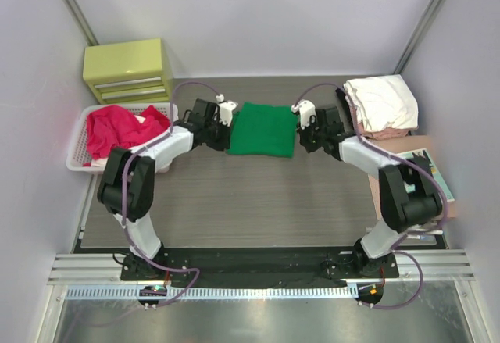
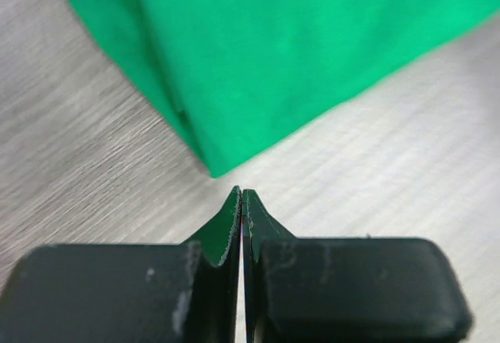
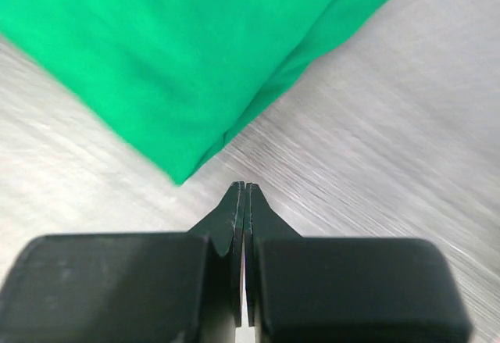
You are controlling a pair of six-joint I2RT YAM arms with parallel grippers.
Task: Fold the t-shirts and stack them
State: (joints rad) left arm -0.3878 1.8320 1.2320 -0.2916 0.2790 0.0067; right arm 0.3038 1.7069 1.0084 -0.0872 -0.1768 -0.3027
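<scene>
Roughly midway, I judge: on the grey wood-grain table (image 1: 234, 202), out to the left of the left gripper (image 1: 223, 138), a white slatted plastic basket (image 1: 76, 155) holds crumpled red cloth t-shirts (image 1: 117, 128) that have yet to be folded. Between the two grippers lies a bright green cloth t-shirt (image 1: 263, 129), already folded into a flat rectangle but not yet stacked. Beyond the right gripper (image 1: 303, 141), on its outer side, sits a finished stack, a folded white t-shirt (image 1: 383, 102) on a pale pink one (image 1: 387, 133). Each wrist view shows its tool pressed fully closed with nothing between the fingers: the left gripper's tips meet just short of a corner of the green shirt (image 2: 312, 46), and the right gripper's tips likewise stop just short of a corner (image 3: 172, 54), neither touching cloth.
</scene>
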